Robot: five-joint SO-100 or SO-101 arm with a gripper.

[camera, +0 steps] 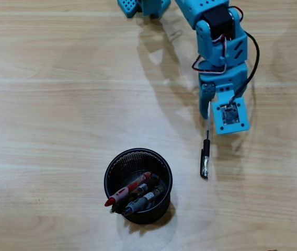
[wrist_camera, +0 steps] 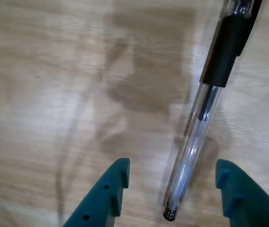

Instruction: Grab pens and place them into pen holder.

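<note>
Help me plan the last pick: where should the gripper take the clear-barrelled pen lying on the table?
Grip the clear-barrelled pen across its slim bare barrel, coming straight down. It lies flat on the wooden table, and the open gripper straddles its end.

In the overhead view, the pen holder (camera: 138,185) stands on the table (camera: 49,104) toward six o'clock from centre. Three pens (camera: 135,194) lie inside it, leaning toward its seven o'clock wall. A fourth pen (camera: 205,157) lies on the table at the holder's two o'clock, apart from it, running twelve to six. The gripper (camera: 214,117) sits over that pen's twelve o'clock end. In the wrist view, the pen's end (wrist_camera: 182,189) lies between the two spread fingers (wrist_camera: 111,194).
</note>
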